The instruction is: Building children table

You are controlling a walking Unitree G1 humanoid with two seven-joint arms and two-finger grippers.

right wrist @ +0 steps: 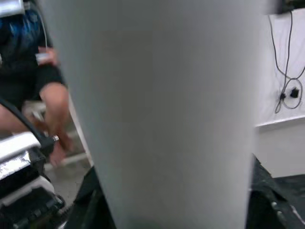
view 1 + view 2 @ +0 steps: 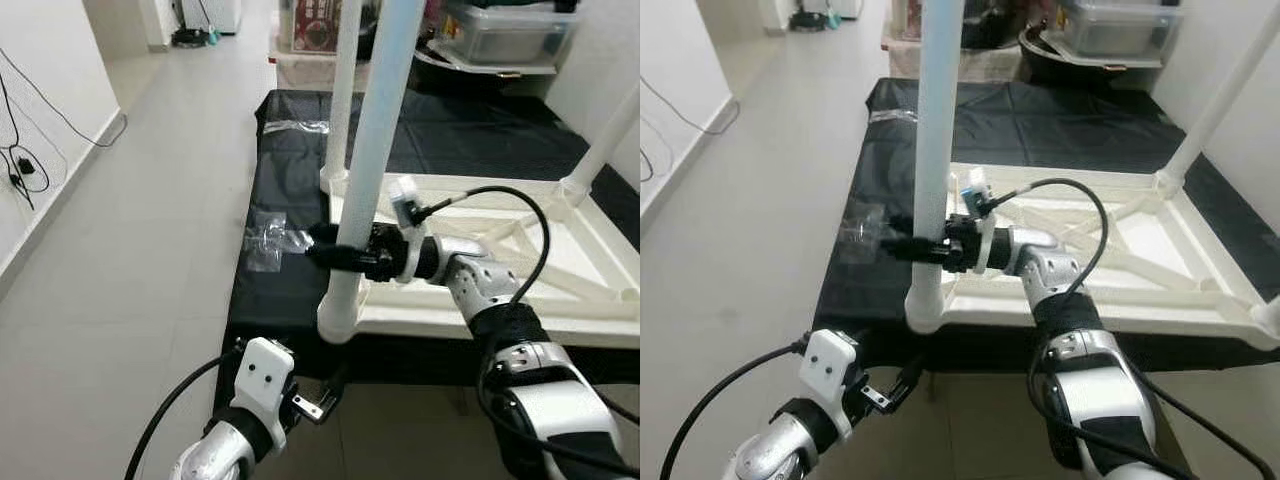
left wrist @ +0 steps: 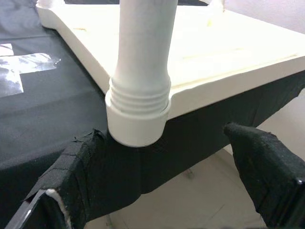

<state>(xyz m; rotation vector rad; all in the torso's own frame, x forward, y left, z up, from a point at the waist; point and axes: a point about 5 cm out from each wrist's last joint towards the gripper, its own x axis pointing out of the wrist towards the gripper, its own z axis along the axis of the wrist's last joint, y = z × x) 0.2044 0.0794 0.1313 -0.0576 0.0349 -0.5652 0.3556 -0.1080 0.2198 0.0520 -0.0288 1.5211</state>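
- Left gripper (image 2: 318, 404) hangs low before the black-covered platform (image 2: 270, 300), fingers spread, holding nothing.
- Near-corner table leg (image 2: 372, 170) stands in its socket (image 2: 338, 318) on the upturned white tabletop (image 2: 560, 270).
- Right gripper (image 2: 335, 256) is clamped about midway up it; stiff, light, smooth plastic—grip well above the base.

The right silver arm reaches forward and leftward well above the table top, wrist level, its black two-fingered right gripper (image 2: 340, 255) clamped around an upright white plastic table leg (image 2: 375, 150). The left silver arm sits low, its left gripper (image 2: 315, 405) spread apart, fingers (image 3: 267, 167) pointing forward, touching nothing.
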